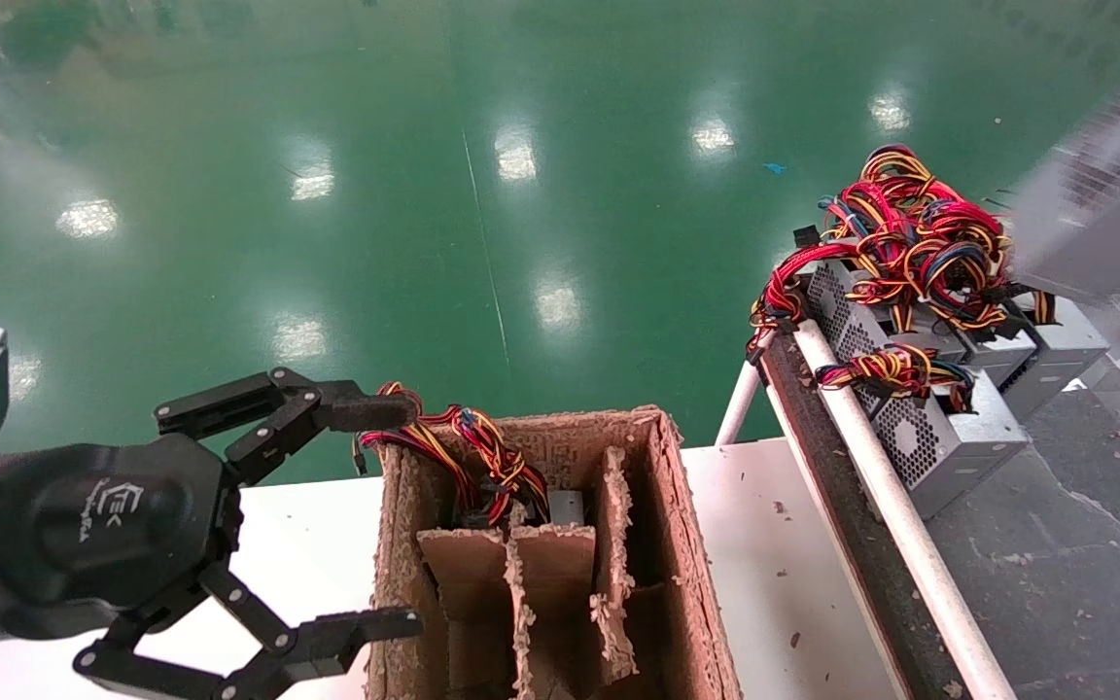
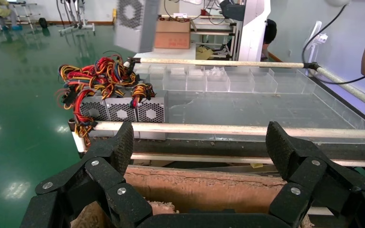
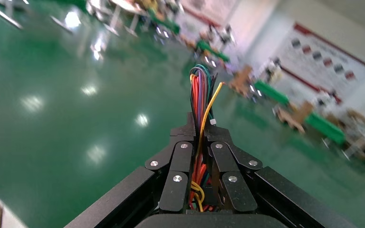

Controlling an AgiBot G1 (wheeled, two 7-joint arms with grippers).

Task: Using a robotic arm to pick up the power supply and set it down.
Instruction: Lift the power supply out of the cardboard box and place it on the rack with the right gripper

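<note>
Carrying the power supply (image 1: 1100, 190) by its wire bundle (image 3: 200, 102), right tool (image 3: 200, 135) clamped on those wires. Keep grip firm; lower slowly toward the stacked units (image 1: 949, 389). Left tool (image 1: 366, 515) open beside the cardboard box (image 1: 686, 544).

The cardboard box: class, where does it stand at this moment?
In the head view, the cardboard box stands on the white table, beside the open left gripper.

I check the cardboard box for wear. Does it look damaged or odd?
Yes. The box has ragged, crumbling edges, and its inner dividers are torn. Crumbs lie on the white table beside it.
</note>
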